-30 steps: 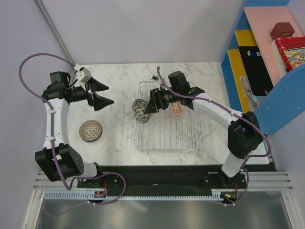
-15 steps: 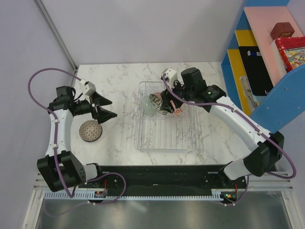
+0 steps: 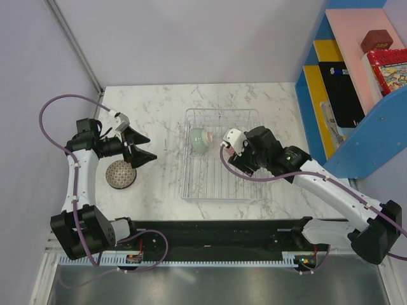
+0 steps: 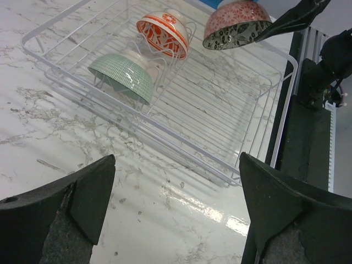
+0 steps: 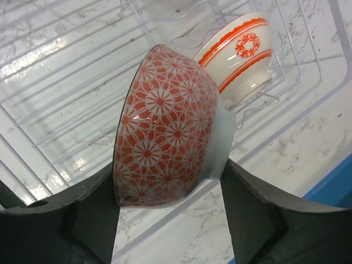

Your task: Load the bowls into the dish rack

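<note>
Right gripper (image 5: 168,187) clamps a red flower-patterned round bowl (image 5: 165,126) over the middle of the silver wire dish rack (image 3: 221,197), probably next lowering it in upright; left gripper (image 3: 141,147) open, empty.

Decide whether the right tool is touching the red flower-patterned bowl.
Touching. The right wrist view shows the right tool shut on the red flower-patterned bowl, one finger pressed against its rim side and the other against its base side.

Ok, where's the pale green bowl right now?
In the top view the pale green bowl sits tilted in the far-left part of the dish rack. Its nearest neighbour is the orange-and-white bowl, also in the rack.
</note>
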`<state>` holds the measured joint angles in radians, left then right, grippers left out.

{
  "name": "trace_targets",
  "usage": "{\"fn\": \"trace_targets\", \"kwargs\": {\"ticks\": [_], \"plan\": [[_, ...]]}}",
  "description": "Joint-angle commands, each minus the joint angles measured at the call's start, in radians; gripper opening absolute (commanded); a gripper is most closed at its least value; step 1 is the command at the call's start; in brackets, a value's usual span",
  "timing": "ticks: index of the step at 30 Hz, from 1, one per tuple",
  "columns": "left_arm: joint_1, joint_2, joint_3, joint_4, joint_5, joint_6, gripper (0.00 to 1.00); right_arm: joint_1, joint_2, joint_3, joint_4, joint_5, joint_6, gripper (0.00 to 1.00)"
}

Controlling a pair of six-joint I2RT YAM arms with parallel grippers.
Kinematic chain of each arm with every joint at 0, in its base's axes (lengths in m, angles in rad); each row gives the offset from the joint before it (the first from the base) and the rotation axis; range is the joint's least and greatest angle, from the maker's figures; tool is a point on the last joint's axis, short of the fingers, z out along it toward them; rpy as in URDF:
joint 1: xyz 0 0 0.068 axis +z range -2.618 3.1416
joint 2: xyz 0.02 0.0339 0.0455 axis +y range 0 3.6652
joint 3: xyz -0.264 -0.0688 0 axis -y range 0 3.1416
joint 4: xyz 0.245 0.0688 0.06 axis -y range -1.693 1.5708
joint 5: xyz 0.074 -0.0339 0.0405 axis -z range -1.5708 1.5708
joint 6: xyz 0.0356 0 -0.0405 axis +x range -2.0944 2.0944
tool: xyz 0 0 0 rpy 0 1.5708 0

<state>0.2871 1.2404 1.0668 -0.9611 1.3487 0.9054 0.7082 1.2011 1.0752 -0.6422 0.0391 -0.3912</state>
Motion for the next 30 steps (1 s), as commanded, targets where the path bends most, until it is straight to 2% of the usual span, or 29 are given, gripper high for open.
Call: {"fn": "trace_targets", "kwargs": {"ticks": [1,10,19,30], "plan": [[0.009,-0.061,-0.021,0.018,-0.017,0.023,1.00,0.074,-0.066,-0.050,0.069,0.140,-0.072,0.00],[0.012,-0.134,-0.090,0.021,-0.039,0.026,1.00,0.146,-0.067,-0.142,0.104,0.283,-0.147,0.00],[0.029,-0.131,-0.120,0.033,-0.019,0.024,1.00,0.214,0.046,-0.222,0.220,0.462,-0.228,0.00],[0.037,-0.107,-0.136,0.033,-0.005,0.049,1.00,0.255,0.187,-0.238,0.331,0.588,-0.291,0.00]]}}
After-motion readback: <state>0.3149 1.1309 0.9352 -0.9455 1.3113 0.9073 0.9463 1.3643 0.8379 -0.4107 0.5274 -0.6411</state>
